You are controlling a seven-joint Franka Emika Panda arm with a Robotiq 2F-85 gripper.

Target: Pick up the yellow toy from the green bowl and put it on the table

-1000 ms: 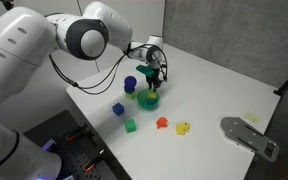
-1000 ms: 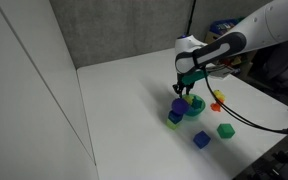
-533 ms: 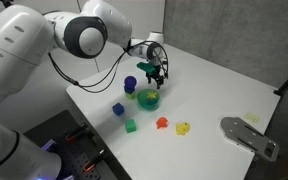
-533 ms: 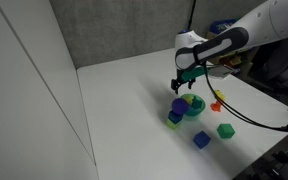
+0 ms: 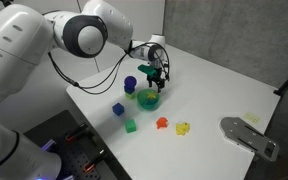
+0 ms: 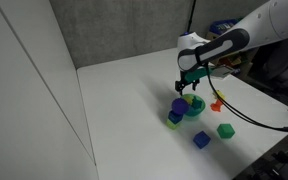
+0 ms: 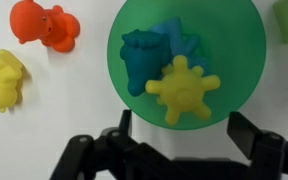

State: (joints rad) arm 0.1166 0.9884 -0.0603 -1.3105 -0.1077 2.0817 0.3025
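The yellow toy, flat and star-shaped, lies inside the green bowl beside a teal toy. In the wrist view my gripper is open, its two dark fingers standing either side of the bowl's near edge with nothing between them. In both exterior views the gripper hangs just above the bowl, which rests on the white table.
An orange toy and a lumpy yellow toy lie beside the bowl. A small stack with a purple top, blue cube and green cube stand close by. A grey fixture sits at the table edge.
The jaws have opened wide and the gripper has lifted a little above the bowl. The yellow toy stays in the bowl.
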